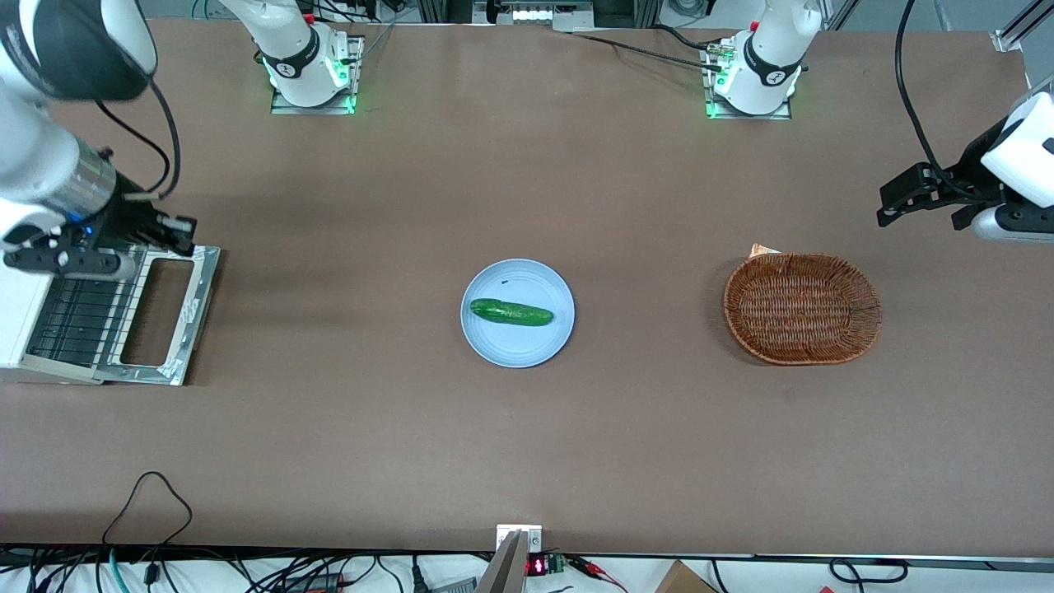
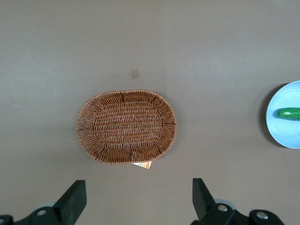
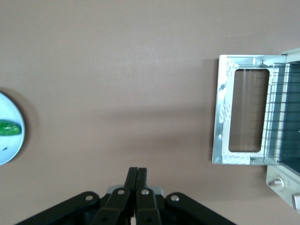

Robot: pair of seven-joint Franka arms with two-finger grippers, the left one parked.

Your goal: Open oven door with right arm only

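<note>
In the front view, at the left edge of the frame, the oven door [image 1: 160,313] lies folded flat on the table, a stiff metal frame with breakable glass, best held by its bar handle, which I cannot make out here. The right arm [image 1: 49,173] hangs above it and hides part of the oven [image 1: 12,321]. In the right wrist view the gripper [image 3: 136,180] has its fingers pressed together, empty, well apart from the door, and the frame edge cuts the oven off.

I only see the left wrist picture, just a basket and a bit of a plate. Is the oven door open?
Observer: Yes. The oven door is folded down open, at the working arm's end of the table.
Operator: Where's the claw?
Observer: The right arm's claw hangs near the door's corner farther from the front camera.
Operator: Is it holding something?
Observer: No. Its fingertips are pressed together with nothing between them.
</note>
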